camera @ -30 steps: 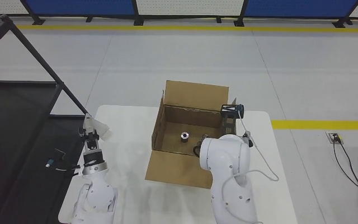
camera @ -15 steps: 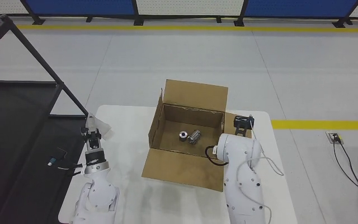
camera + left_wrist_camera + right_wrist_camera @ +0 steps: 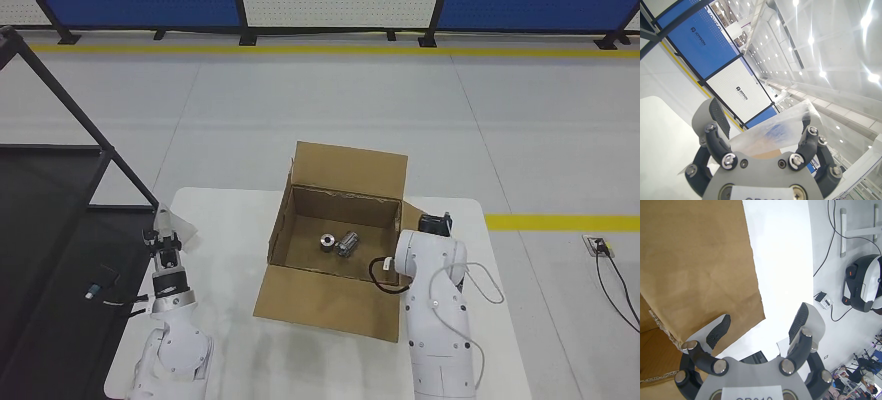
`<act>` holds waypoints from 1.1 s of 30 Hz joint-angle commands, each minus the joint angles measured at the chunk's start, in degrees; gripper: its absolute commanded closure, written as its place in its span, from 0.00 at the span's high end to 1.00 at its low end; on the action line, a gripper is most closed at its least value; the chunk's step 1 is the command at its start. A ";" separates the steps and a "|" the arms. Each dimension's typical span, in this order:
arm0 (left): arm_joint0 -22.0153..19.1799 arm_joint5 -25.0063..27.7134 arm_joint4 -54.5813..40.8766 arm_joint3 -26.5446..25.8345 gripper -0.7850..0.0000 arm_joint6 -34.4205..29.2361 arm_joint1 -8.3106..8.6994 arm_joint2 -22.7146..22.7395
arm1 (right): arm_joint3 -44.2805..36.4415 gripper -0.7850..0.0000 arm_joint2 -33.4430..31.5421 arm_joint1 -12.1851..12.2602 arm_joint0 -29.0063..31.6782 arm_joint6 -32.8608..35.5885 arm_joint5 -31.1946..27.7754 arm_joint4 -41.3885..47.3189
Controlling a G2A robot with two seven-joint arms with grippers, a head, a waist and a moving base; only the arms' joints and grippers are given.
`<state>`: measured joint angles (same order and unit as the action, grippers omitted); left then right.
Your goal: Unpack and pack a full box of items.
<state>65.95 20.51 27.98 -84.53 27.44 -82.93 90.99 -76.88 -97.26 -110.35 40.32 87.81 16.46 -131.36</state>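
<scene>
An open cardboard box (image 3: 300, 300) stands mid-table with two small metal parts (image 3: 326, 242) (image 3: 347, 243) on its floor. My right gripper (image 3: 432, 222) is at the box's right side flap, outside the box. In its wrist view the right gripper (image 3: 761, 325) is open and holds nothing, one fingertip over the brown flap (image 3: 696, 266), the other over the white table (image 3: 783, 256). My left gripper (image 3: 163, 238) points upward at the table's left edge. The left gripper (image 3: 762, 121) is open, with a clear plastic bag (image 3: 772, 136) lying across between its fingers and leaning on one fingertip.
A black metal frame (image 3: 70, 110) stands off the table's left side. Cables (image 3: 831, 237) and a small adapter (image 3: 824, 300) lie on the floor to the right, near a black and white machine (image 3: 861, 289). Bare table surface (image 3: 225, 280) lies between the left arm and the box.
My right arm has drawn back out of the box toward its right side. A second metal part now shows in the box. The left arm and bag stay put.
</scene>
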 commanded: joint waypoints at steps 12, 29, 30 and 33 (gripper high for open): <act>0.38 0.05 0.51 -0.20 1.00 0.17 -0.08 -0.32 | 0.76 1.00 -1.93 0.22 0.23 -2.26 0.23 3.21; 2.43 0.89 -0.65 -1.59 1.00 1.30 0.04 1.78 | -22.58 1.00 17.19 1.20 7.43 -16.33 3.67 19.73; 2.65 1.01 -0.88 -1.76 1.00 1.48 0.07 2.12 | -22.91 1.00 18.70 1.25 7.59 -17.62 3.08 20.71; 3.29 1.28 -1.66 -2.03 1.00 1.76 0.14 3.09 | -21.60 1.00 22.30 1.03 6.57 -19.94 2.18 20.99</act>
<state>69.00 21.68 26.65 -86.48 29.16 -82.81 93.74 -99.21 -76.18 -109.19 47.59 68.68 18.33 -109.67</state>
